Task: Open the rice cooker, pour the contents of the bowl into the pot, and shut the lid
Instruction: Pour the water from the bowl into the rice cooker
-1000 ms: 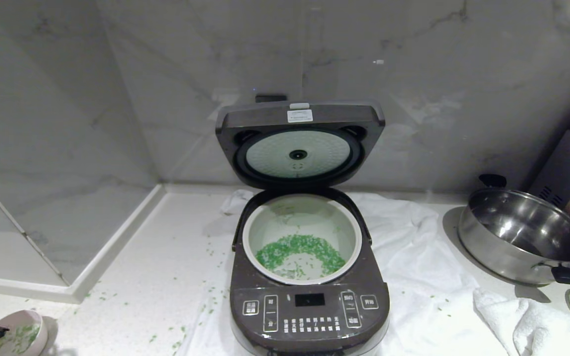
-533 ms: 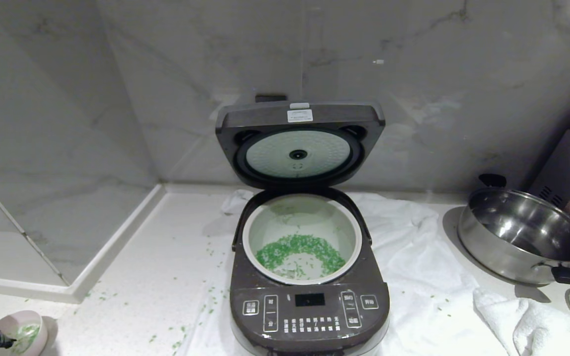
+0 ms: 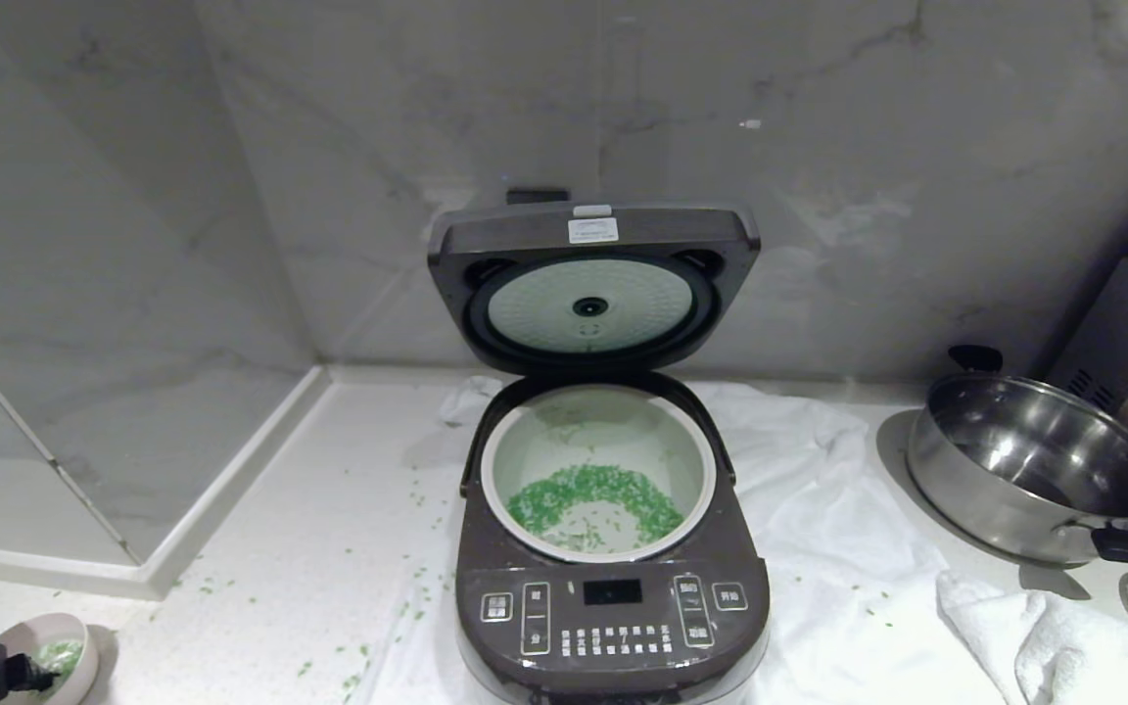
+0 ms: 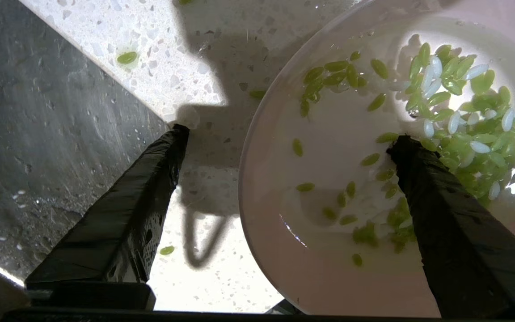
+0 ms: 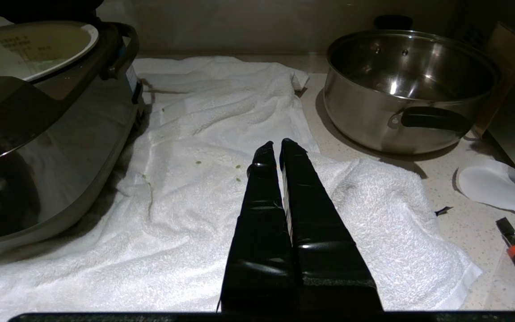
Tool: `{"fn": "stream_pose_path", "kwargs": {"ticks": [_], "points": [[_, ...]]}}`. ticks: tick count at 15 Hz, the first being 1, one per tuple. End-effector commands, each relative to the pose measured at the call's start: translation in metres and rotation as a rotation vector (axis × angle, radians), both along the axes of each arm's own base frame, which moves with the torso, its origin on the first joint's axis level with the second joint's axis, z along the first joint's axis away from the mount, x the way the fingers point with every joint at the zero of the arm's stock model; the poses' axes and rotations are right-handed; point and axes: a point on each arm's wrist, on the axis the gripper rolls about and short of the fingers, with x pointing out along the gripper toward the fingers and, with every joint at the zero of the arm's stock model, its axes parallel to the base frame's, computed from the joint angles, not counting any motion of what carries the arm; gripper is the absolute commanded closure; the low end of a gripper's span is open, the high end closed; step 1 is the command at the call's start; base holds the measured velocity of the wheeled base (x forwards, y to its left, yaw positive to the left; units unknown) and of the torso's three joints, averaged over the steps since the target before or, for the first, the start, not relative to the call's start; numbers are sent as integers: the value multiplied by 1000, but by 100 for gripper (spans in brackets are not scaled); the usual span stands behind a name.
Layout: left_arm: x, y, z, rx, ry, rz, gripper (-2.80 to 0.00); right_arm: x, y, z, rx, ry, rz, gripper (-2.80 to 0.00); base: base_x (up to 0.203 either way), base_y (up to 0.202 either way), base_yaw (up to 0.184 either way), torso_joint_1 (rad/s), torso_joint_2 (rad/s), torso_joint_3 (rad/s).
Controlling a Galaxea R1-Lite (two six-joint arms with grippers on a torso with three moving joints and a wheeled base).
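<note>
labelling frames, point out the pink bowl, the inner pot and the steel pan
small pale pink bowl (image 3: 74, 641), head view, outer rim
round whitish-green inner pot (image 3: 598, 431), head view, bare back wall
shiny steel pan (image 3: 965, 494), head view, outer side wall

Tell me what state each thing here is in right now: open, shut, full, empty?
Dark grey-brown rice cooker: open.
Hinged lid: raised upright.
Pale inner pot: holds green grains.
Small pink bowl: upright on the counter, some grains left inside.
Left gripper: open, straddling the bowl's rim.
Right gripper: shut, over the white towel.
Shiny steel pan: empty.
</note>
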Motion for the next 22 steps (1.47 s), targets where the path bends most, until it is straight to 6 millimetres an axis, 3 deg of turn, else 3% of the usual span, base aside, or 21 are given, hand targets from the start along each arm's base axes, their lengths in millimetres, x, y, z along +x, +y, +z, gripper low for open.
{"fn": "stream_pose_path", "kwargs": {"ticks": [1,22], "points": [[2,1,-13,-2,7,-3,0,0,0,0,0,0,0,0,0,0,0,0,0,0],[15,19,7,56,-76,49,0,0,0,0,0,0,0,0,0,0,0,0,0,0]]}}
